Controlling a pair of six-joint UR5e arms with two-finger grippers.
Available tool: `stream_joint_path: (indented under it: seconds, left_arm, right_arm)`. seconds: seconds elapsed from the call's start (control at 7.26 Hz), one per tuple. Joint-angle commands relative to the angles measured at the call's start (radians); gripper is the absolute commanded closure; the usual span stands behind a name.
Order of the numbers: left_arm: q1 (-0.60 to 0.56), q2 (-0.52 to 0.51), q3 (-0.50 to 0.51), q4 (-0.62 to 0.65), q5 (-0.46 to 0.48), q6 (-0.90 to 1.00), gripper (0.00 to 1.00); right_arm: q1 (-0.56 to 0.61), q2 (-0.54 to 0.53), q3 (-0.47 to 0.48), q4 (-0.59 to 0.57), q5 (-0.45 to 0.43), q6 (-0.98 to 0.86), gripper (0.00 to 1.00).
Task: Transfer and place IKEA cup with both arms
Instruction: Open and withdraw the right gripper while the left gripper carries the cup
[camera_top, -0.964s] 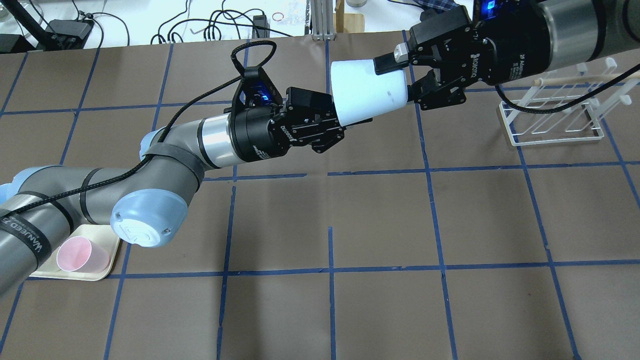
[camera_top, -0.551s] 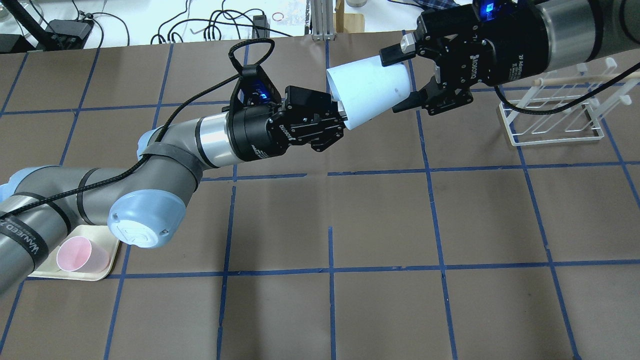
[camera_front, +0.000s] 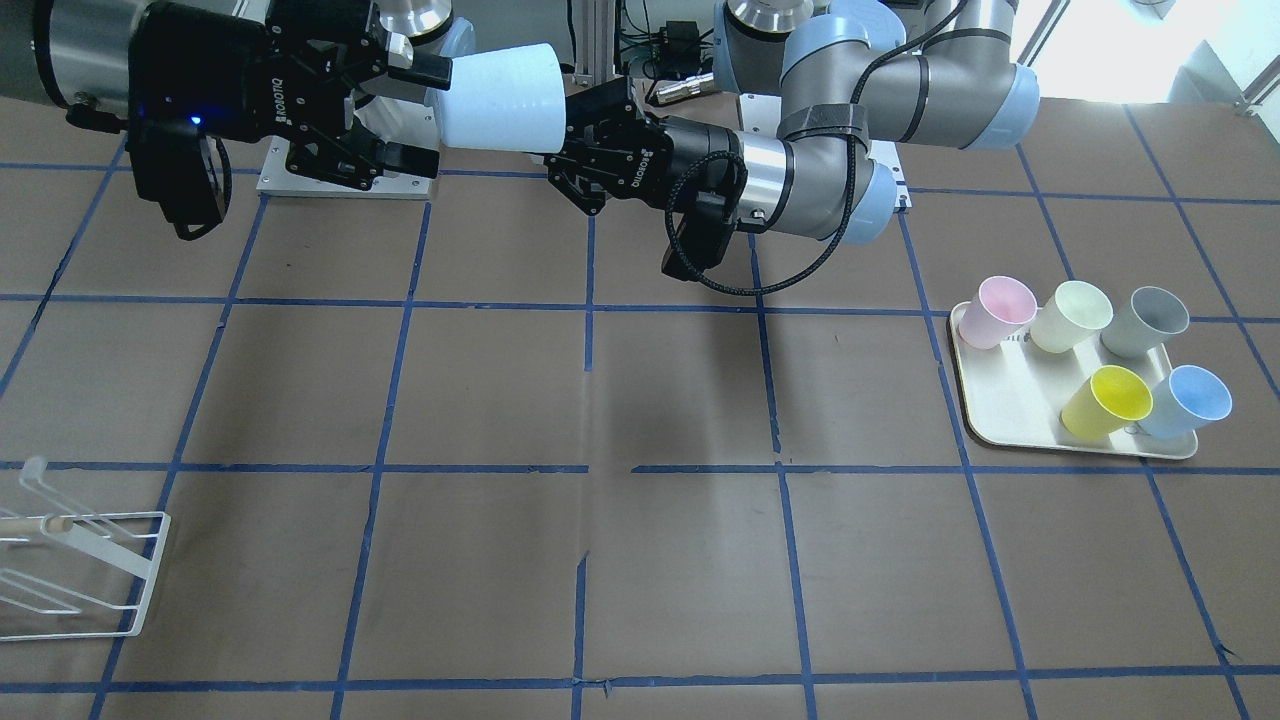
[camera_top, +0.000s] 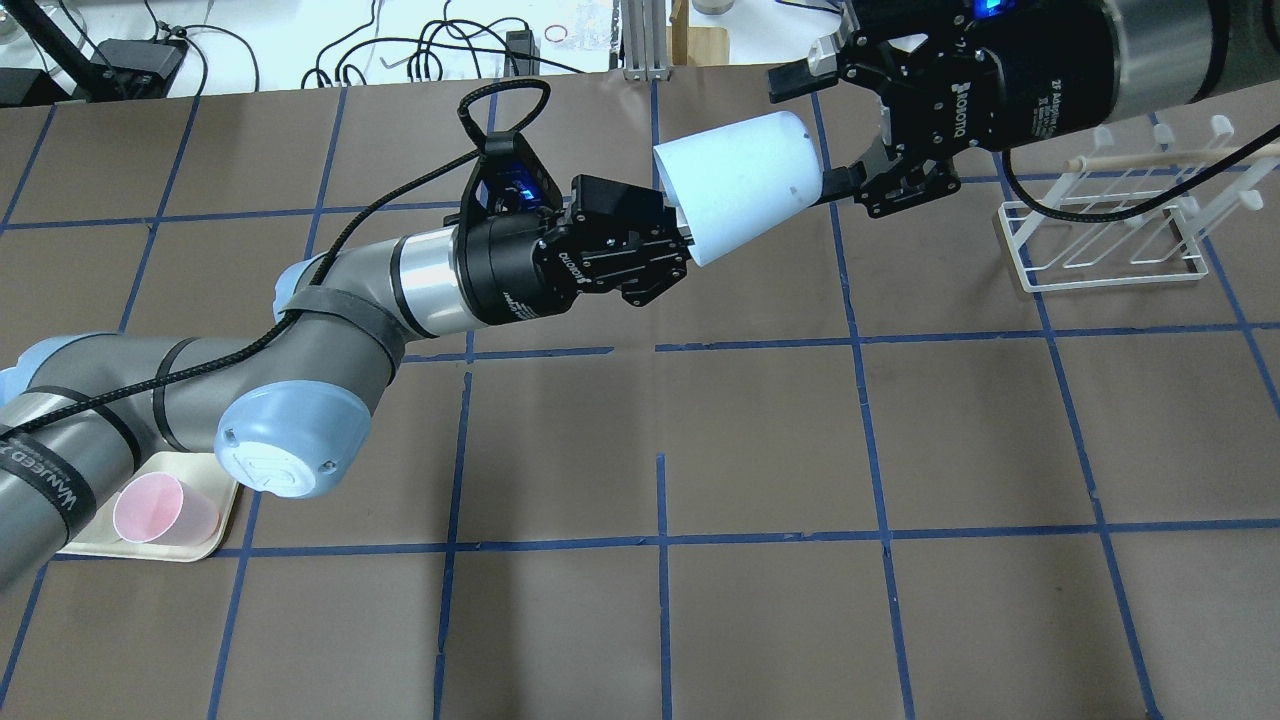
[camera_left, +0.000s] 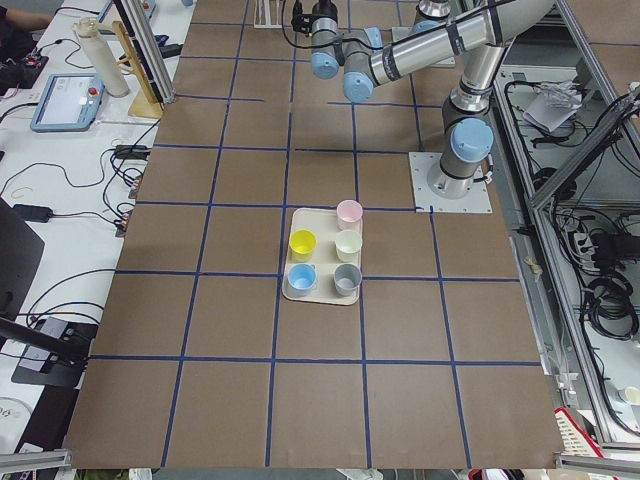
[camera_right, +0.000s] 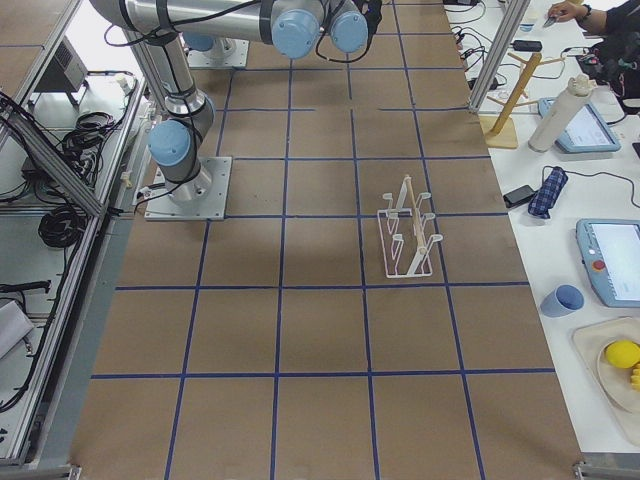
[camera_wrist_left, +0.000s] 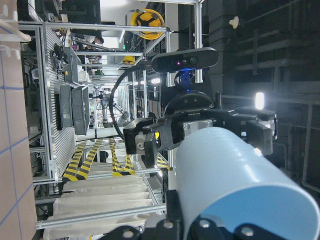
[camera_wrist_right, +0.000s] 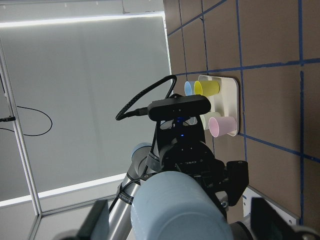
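Note:
The IKEA cup (camera_top: 740, 185), pale blue, lies on its side in the air above the far middle of the table. My left gripper (camera_top: 683, 235) is shut on its rim. My right gripper (camera_top: 818, 130) is open, its fingers astride the cup's base, and does not grip it. In the front-facing view the cup (camera_front: 500, 97) hangs between the right gripper (camera_front: 410, 115) and the left gripper (camera_front: 575, 140). The left wrist view shows the cup (camera_wrist_left: 240, 185) close up with the right gripper (camera_wrist_left: 200, 135) behind it. The right wrist view shows the cup's base (camera_wrist_right: 180, 210).
A cream tray (camera_front: 1000, 420) on my left side holds pink (camera_front: 1005, 310), pale green (camera_front: 1070, 315), grey (camera_front: 1145, 320), yellow (camera_front: 1105, 400) and sky-blue (camera_front: 1185, 400) cups. A white wire rack (camera_top: 1110, 220) stands at the far right, near the right arm.
The cup's base has tilted toward the far side. The right gripper's fingers have spread wider and it has drawn back a little toward the far right; its upper finger no longer overlaps the cup.

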Motion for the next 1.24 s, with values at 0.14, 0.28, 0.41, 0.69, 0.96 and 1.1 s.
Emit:
stream_joint_path:
  seconds: [0.14,0.28,0.41,0.69,0.96,1.1]
  left_arm:
    - [0.114,0.014,-0.001,0.068,0.230,-0.126,1.00]
    - [0.166,0.015,0.001,0.095,0.353,-0.164,1.00]
    - [0.212,0.013,0.001,0.107,0.483,-0.160,1.00]
    - [0.312,0.016,0.005,0.194,0.853,-0.160,1.00]
    - [0.369,0.033,0.027,0.205,1.287,-0.128,1.00]
    - [0.415,0.033,0.054,0.195,1.482,-0.051,1.00]
  right_arm:
    - [-0.077,0.002,-0.002,-0.168,-0.102,0.130,0.00]
    - [-0.075,-0.008,0.003,-0.240,-0.209,0.189,0.00]
    - [-0.071,-0.012,0.002,-0.303,-0.285,0.285,0.00]
    - [-0.055,-0.020,0.003,-0.357,-0.498,0.353,0.00]
    - [-0.016,-0.018,0.008,-0.444,-0.692,0.416,0.00]
    - [0.013,-0.017,0.008,-0.451,-0.824,0.445,0.00]
